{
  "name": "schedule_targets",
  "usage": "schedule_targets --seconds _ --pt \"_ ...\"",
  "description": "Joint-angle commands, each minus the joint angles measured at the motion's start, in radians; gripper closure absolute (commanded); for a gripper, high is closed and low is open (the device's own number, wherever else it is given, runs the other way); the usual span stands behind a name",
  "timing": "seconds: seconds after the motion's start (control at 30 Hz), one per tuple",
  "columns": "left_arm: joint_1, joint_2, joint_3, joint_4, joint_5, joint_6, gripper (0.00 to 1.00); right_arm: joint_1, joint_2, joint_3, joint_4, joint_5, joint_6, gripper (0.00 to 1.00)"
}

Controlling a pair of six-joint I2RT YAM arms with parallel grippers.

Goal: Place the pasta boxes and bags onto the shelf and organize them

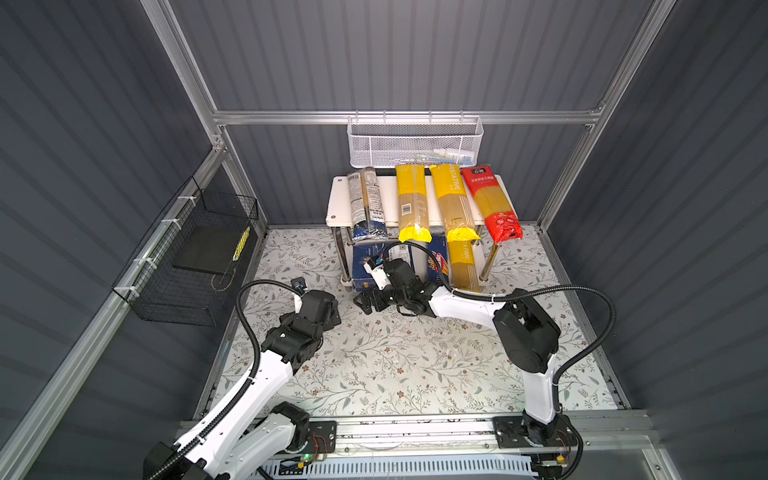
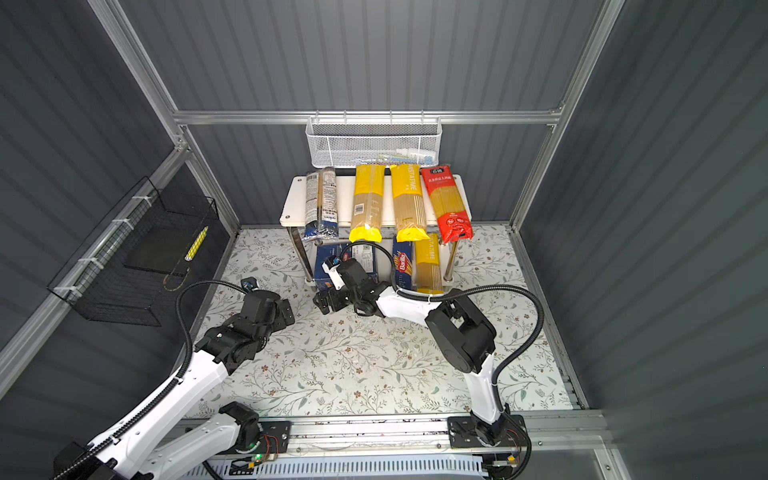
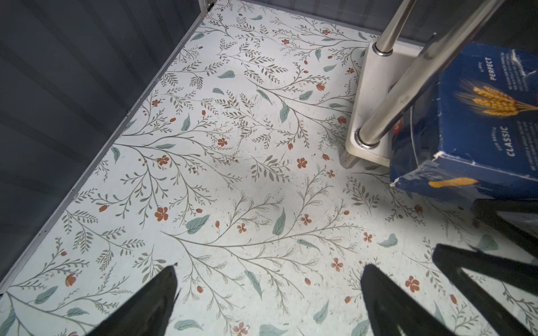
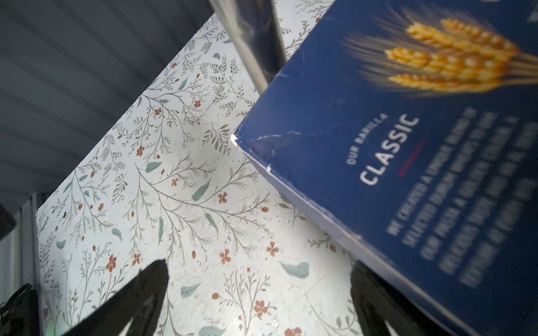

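Hovering my right gripper (image 4: 259, 279), fingers spread and empty, just beside the wide pasta box (image 4: 407, 145) on the shelf's (image 1: 336, 199) lower tier, I am judging this the tidying step; next I am pushing it squarely inward. My left gripper (image 3: 269, 270) is idling, released, in front of the shelf.

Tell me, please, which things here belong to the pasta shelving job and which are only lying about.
Belong to the job:
shelf
clear bag with blue ends
top yellow bag with barcode
top yellow bag reading PASTATIME
red bag
lower yellow bag
wide blue box
narrow Barilla box

Only lying about:
white mesh basket
black wire basket
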Motion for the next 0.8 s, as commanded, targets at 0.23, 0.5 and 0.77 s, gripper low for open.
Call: schedule_targets --seconds 0.23,0.5,0.77 --pt "0.013 0.049 -0.014 0.05 -0.027 0.002 0.01 -0.009 -0.003 0.035 -0.048 0.002 -0.051 0.01" --pt "0.085 0.1 -0.096 0.315 -0.006 0.113 0.01 -0.01 -0.262 -0.275 0.008 0.164 0.021 0.01" --pt "0.233 0.151 -0.227 0.648 0.037 0.205 0.01 -0.064 -0.635 -0.521 -0.272 0.543 0.101 0.01"
